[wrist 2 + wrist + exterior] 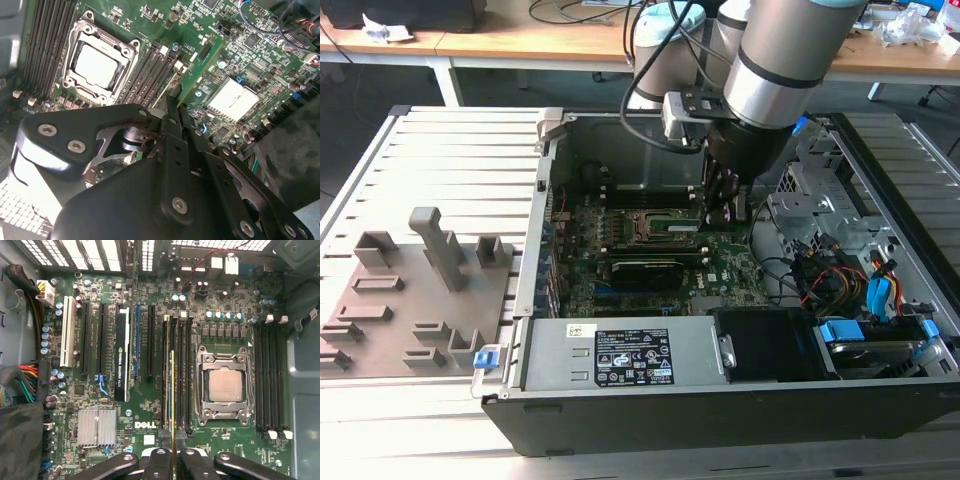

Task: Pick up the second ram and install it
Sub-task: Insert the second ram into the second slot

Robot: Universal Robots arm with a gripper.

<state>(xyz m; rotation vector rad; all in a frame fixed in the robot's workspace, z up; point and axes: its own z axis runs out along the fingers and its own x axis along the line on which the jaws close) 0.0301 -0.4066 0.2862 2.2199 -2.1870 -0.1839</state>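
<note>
The pincer (pixel 173 460) is gripping the second ram (pixel 173 390) by its end; the stick is running straight out ahead, its long axis lying along the memory slots (pixel 181 375) directly beneath, beside the CPU socket (pixel 223 386).

In the exterior view my own pincer hides most of the second ram (pixel 682 228). In the first wrist view the picture's edge cuts off my fingers (pixel 159 466) and the stick's near end. Whether it sits in a slot, I cannot tell.
</note>
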